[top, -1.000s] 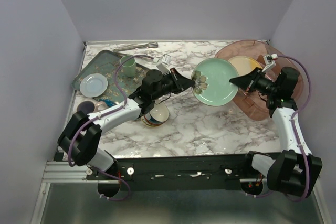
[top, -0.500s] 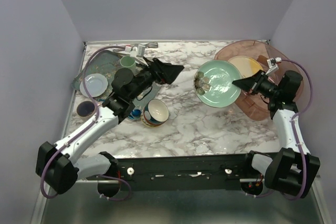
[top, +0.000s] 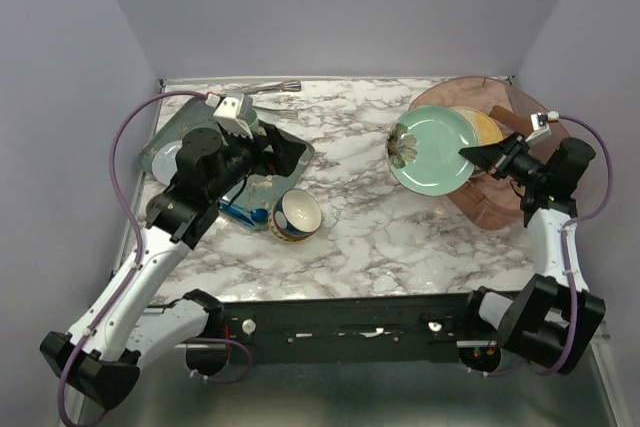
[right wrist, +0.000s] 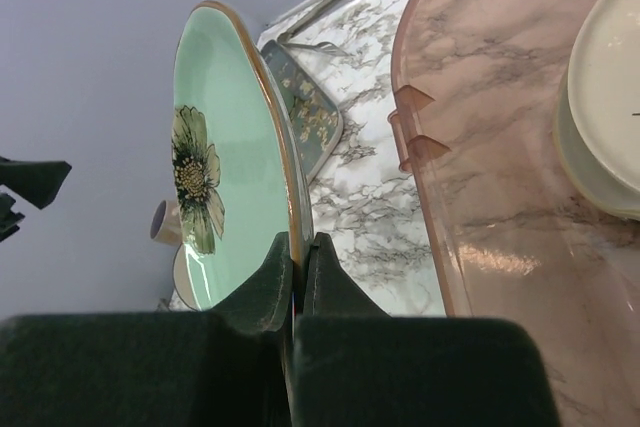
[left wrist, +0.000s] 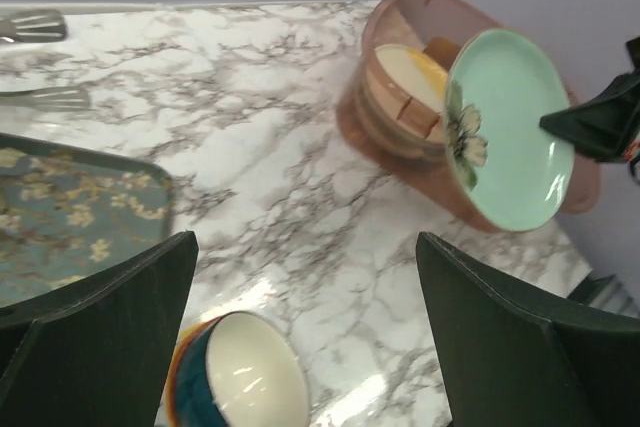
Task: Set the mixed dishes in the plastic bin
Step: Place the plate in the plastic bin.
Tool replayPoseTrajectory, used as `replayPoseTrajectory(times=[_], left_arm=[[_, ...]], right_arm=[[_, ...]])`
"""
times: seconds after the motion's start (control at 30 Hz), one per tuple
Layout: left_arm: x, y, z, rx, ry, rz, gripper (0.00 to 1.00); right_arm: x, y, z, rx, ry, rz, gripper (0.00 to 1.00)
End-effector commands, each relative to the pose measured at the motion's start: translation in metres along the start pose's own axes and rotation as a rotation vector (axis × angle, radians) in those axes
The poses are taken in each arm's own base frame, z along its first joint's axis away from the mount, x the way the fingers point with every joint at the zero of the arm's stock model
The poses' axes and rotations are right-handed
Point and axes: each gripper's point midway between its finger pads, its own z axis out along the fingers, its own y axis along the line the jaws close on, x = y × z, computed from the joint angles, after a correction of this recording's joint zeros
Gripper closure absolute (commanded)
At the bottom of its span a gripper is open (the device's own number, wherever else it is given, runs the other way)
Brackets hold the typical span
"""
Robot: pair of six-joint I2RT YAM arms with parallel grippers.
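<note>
- Grip: right fingers (right wrist: pixel 265 282) pinched rim of round mint-green flower plate (top: pixel 432 150), tilted on edge beside translucent pinkish-brown plastic bin (top: pixel 495 209), probably for tipping it in.
- Left fingers (left wrist: pixel 110 317) spread wide, empty, above marble surface (top: pixel 400 237) near blue-yellow patterned bowl (top: pixel 297 215).

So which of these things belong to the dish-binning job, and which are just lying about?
Belongs to the job:
- mint green plate, gripped on edge by the right tool
- plastic bin
- plates already lying in the bin
- patterned bowl, not yet picked up

Just lying about:
- dark-green floral tray
- metal utensils at the far edge
</note>
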Motion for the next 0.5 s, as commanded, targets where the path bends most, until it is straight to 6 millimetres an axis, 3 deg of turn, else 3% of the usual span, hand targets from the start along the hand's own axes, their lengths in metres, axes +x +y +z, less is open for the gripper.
replayPoseTrajectory(times=[0.0,0.03,0.27,0.47], left_arm=[[0.029,0.042,-0.037,-0.162,0.103,0.227,0.01],[0.03,0.047,-0.04,-0.18,0.087,0.236,0.01],[0.042,0.07,-0.06,-0.252,-0.012,0.286,0.01],[0.035,0.066,-0.072,-0.239,-0.066,0.286,0.01]], right_arm=[[-0.027,0.003,0.004,-0.012,-0.038,-0.016,0.99],[-0.03,-0.006,0.008,0.012,-0.041,0.004,1.0],[-0.059,-0.024,0.011,0.131,-0.116,-0.007,0.99],[-0.077,-0.044,0.007,0.258,-0.219,0.021,0.99]])
